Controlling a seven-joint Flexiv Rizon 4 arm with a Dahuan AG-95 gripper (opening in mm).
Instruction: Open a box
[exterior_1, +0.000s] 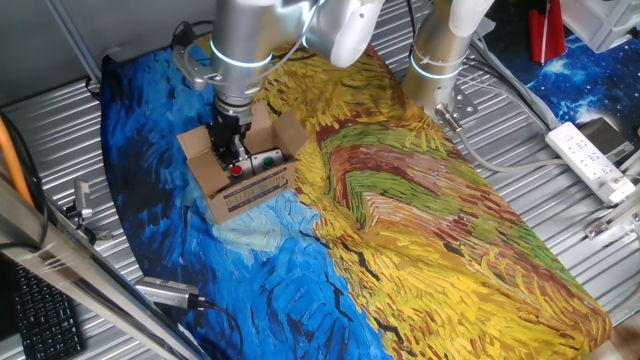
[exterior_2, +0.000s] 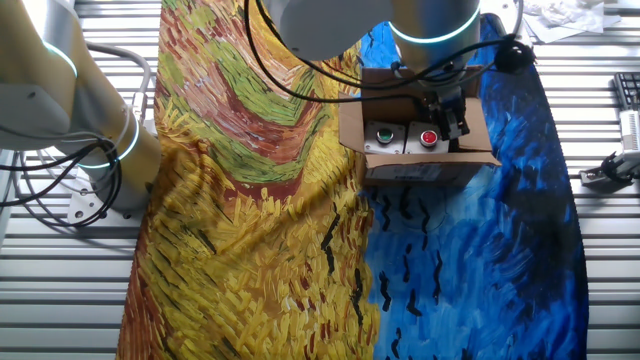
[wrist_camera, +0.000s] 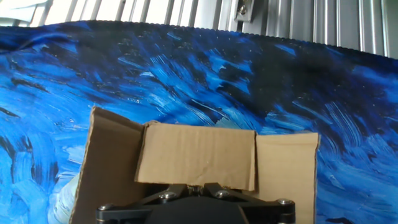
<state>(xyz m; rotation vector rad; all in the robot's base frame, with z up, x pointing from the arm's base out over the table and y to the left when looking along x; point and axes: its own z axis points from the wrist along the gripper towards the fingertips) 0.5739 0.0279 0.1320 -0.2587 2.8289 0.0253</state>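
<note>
The gripper (exterior_1: 232, 152) is positioned low over the open top of the box (exterior_1: 243, 172); in the hand view, its black fingers (wrist_camera: 186, 191) are seen close together at the lower edge — whether anything is gripped cannot be told. The box is set on the blue part of a painted cloth (exterior_1: 420, 230) spread over the counter (exterior_1: 60, 140). Its flaps (wrist_camera: 196, 154) are folded outward, and two white units, one with a red button (exterior_2: 429, 137) and one with a green button (exterior_2: 383, 134), are exposed inside. A barcode label (exterior_1: 255, 190) is carried on one side.
</note>
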